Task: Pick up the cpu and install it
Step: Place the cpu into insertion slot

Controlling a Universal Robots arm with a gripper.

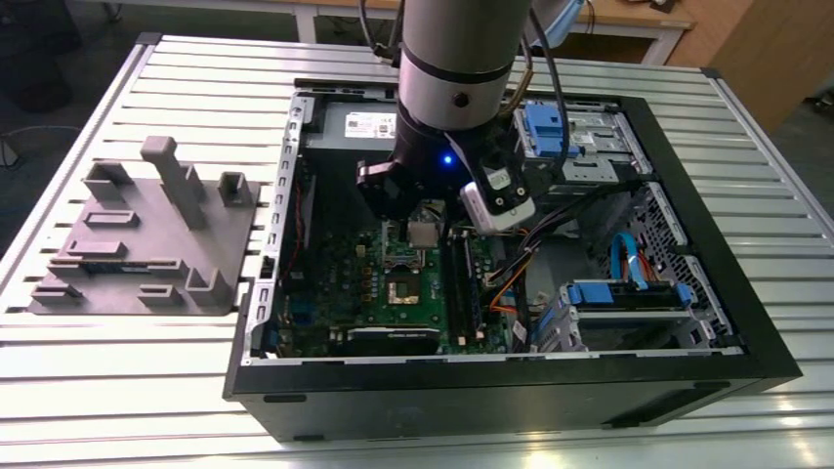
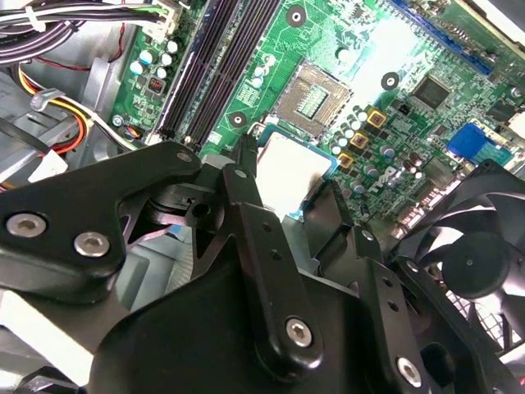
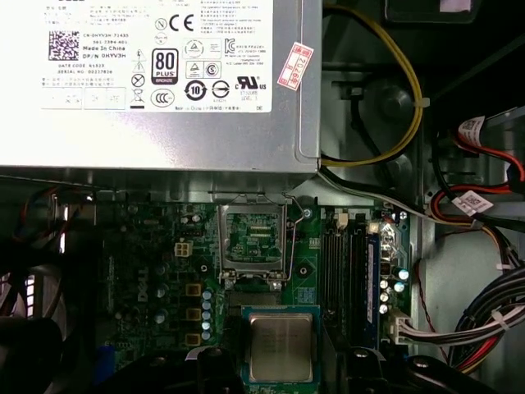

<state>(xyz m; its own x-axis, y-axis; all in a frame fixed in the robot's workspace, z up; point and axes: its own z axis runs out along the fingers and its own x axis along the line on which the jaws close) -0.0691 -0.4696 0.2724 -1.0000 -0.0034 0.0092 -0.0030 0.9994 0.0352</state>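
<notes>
A small square cpu (image 3: 281,347) with a shiny silver-grey top and a thin pale rim is gripped at two opposite edges by the black claw (image 2: 291,187). The claw is narrowed onto the chip, with one of its fingers (image 2: 250,213) pressed against each side. In both wrist views the cpu is seen flat and face-up over the green motherboard (image 3: 156,246), just beside the socket (image 3: 254,238) and not in it. The socket is seen empty, its pin field bare inside a metal frame.

Long black memory slots (image 3: 344,263) are seen running along one side of the socket. A large grey power supply box (image 3: 156,82) with a white label is seen beyond the socket, against the wall of the case. Bundles of coloured cables (image 3: 484,324) are seen past the memory slots. A black fan (image 2: 476,263) is seen close to the claw in the second wrist view.

In the exterior view the arm is lowered into an open black computer case (image 1: 521,386) that lies on its side on a slatted metal surface (image 1: 131,391). On the exterior view's left, right beside the case, a grey moulded holder (image 1: 144,234) with upright posts is set on the same surface
</notes>
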